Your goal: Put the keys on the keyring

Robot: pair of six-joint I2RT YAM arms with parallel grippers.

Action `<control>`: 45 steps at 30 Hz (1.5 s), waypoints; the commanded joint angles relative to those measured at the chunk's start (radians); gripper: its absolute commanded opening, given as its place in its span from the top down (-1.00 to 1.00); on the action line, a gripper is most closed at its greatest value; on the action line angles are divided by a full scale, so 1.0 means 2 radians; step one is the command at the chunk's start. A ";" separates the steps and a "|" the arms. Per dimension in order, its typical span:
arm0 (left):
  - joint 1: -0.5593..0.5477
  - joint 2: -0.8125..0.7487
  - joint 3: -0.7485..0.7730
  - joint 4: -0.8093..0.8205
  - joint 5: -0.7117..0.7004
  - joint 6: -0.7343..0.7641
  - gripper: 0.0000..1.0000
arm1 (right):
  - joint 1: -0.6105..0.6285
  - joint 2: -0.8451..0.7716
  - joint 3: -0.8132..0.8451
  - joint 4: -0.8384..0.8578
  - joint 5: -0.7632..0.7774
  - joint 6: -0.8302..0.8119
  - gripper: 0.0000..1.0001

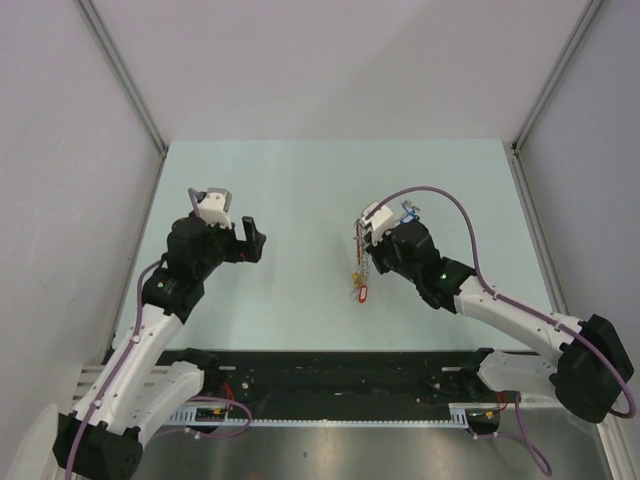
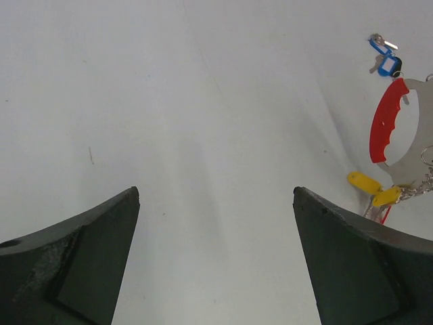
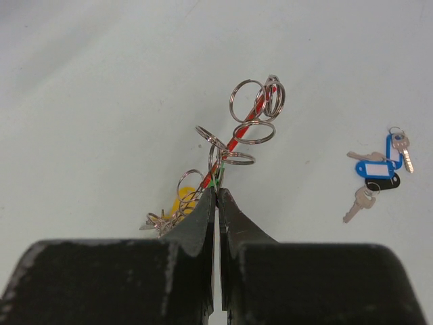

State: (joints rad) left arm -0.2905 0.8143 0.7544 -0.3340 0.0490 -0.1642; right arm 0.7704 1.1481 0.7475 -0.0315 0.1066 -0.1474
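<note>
Right gripper [image 3: 217,193] pinches the keyring [image 3: 239,136], left gripper [image 2: 216,196] gapes empty, and blue-tagged keys [image 3: 375,168] lie unattached nearby.

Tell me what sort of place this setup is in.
Likely a lab robot cell: white wall panels in aluminium framing enclose a pale green tabletop, with the left arm and right arm mounted at its near edge.

The keyring [image 2: 387,125] runs off the left wrist view's right edge, its chain behind the left gripper's [image 2: 215,196] jaws. The right gripper's [image 3: 218,193] jaws cover its near end; a green sliver [image 3: 214,181] there is too small to identify. From above, the keys [image 1: 408,209] are a blue speck.
</note>
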 commanded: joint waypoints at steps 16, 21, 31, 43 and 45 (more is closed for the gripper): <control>0.006 -0.077 -0.021 0.017 -0.061 0.041 -1.00 | 0.047 0.115 0.080 0.116 -0.170 0.081 1.00; 0.005 -0.081 -0.021 0.016 -0.067 0.044 -1.00 | -0.018 0.171 0.081 0.111 -0.218 0.131 1.00; 0.005 -0.073 -0.022 0.015 -0.065 0.048 -1.00 | -0.088 0.239 0.071 0.079 -0.185 0.167 1.00; 0.005 -0.081 -0.023 0.014 -0.077 0.051 -1.00 | -0.098 0.245 0.057 0.124 -0.138 0.168 0.92; 0.005 -0.081 -0.023 0.014 -0.076 0.051 -1.00 | -0.102 0.247 0.057 0.151 -0.139 0.169 0.92</control>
State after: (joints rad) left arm -0.2882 0.6685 0.7143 -0.3237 -0.1024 -0.1047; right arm 0.5842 1.6295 0.8639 0.1429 -0.2092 0.1837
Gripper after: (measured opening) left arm 0.996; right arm 0.040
